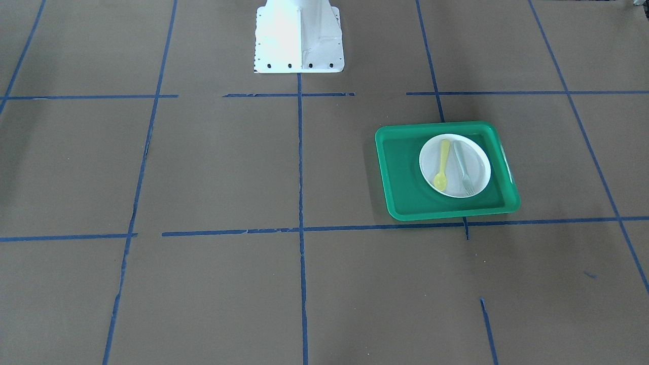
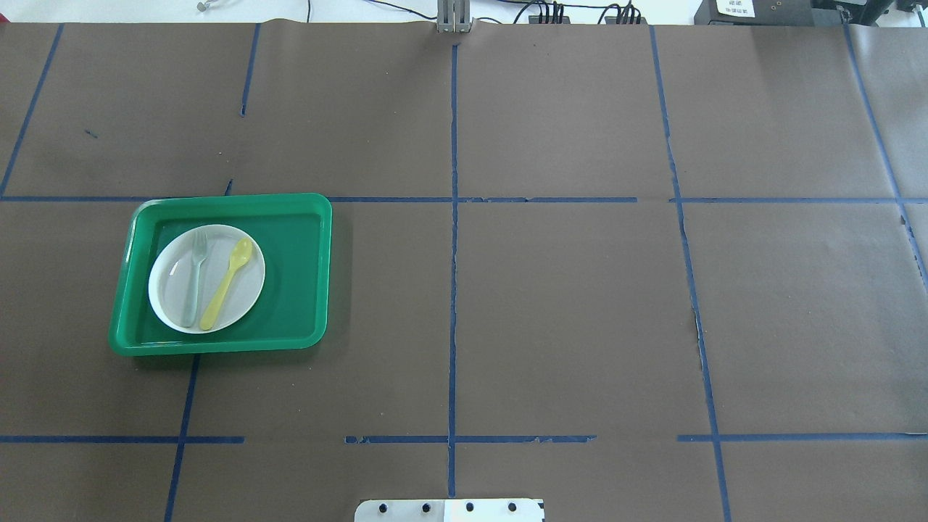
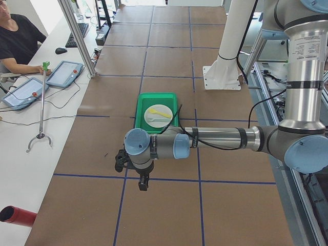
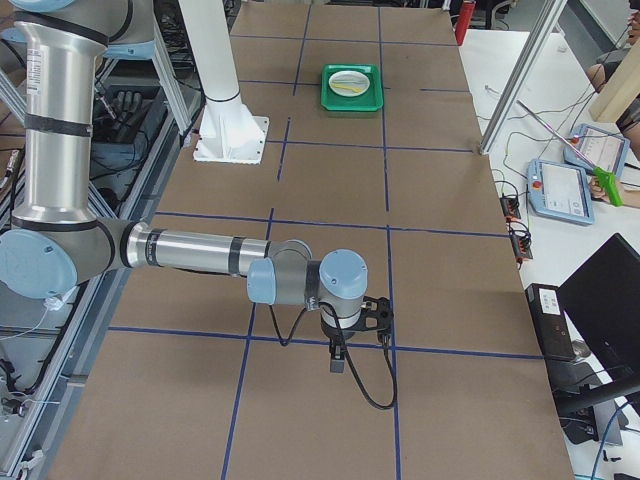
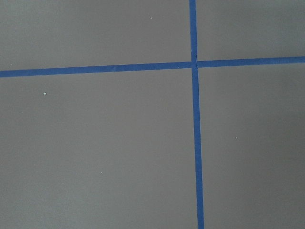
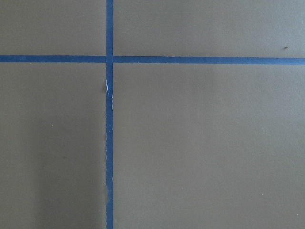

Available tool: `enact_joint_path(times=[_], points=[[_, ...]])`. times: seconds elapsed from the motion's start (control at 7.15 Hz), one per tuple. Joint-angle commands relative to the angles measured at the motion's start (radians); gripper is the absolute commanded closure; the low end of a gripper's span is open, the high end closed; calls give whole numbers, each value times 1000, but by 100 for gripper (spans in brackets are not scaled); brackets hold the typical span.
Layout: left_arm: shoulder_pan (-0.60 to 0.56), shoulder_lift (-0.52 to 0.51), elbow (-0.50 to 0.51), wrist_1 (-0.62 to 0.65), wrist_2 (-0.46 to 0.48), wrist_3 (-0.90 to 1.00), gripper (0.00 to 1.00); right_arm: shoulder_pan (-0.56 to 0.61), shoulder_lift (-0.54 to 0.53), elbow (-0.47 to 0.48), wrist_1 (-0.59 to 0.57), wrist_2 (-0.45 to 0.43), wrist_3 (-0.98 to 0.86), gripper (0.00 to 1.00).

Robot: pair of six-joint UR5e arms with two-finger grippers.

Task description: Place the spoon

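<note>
Yellow spoon (image 2: 226,284), fork (image 2: 193,286) on plate (image 2: 170,290) in green tray (image 2: 301,275), left pincer (image 3: 143,182), right pincer (image 4: 337,358), spread impossible to tell

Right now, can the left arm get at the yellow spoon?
Probably yes: the spoon lies uncovered on the plate, beside the fork, on the left arm's side, with nothing over the tray.

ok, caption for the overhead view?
Yellow spoon and grey-green fork side by side on a white plate in a green tray, on the robot's left.
</note>
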Motion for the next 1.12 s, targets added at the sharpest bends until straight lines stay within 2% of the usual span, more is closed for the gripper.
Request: enact_joint_path(times=[0.0, 0.28, 0.42, 0.56, 0.7, 0.98], points=[[16, -24, -63, -6, 0, -48, 0, 0, 0, 0, 0, 0, 1, 0], [143, -39, -190, -54, 13, -248, 0, 0, 0, 0, 0, 0, 1, 0], [229, -39, -233, -109, 70, -351, 0, 0, 0, 0, 0, 0, 1, 0], [324, -39, -262, -194, 142, -498, 0, 0, 0, 0, 0, 0, 1, 0], [396, -42, -269, -244, 165, -624, 0, 0, 0, 0, 0, 0, -1, 0], [464, -103, -273, -247, 167, -676, 0, 0, 0, 0, 0, 0, 1, 0]])
